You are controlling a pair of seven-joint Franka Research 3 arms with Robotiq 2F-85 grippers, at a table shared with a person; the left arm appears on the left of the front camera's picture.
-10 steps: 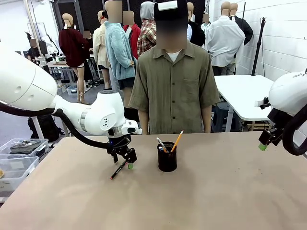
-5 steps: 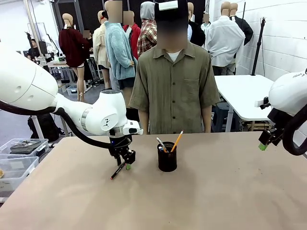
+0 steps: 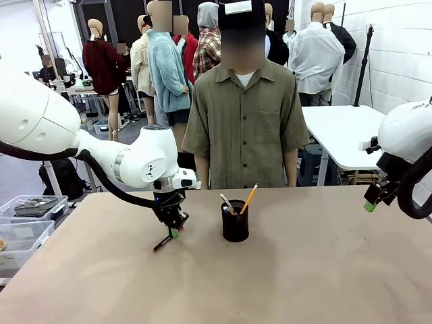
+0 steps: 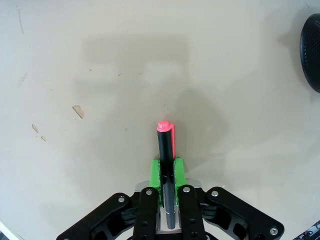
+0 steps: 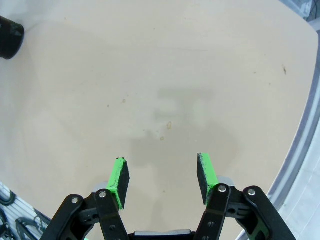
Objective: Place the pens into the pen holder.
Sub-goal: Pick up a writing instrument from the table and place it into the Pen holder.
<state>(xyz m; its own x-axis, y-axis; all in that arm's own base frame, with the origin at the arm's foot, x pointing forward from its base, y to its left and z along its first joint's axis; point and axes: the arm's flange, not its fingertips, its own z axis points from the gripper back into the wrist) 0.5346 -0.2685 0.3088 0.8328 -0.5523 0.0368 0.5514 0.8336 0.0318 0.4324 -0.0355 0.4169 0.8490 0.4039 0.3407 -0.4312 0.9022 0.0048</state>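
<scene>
The left pincer is clenched on the black pen with red ends, tilted at nine o'clock of the black mesh pen holder on the counter, while the right pincer hangs released

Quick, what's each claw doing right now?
Left claw: closed on the black pen.
Right claw: open, holding nothing.

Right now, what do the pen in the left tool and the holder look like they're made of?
Pen: looks like smooth plastic, with a glossy black barrel and a bright pink-red cap end. Holder: a matte black cup, opaque from the front; a faint dotted texture on its edge in the left wrist view suggests mesh, possibly metal, but I can't confirm.
</scene>
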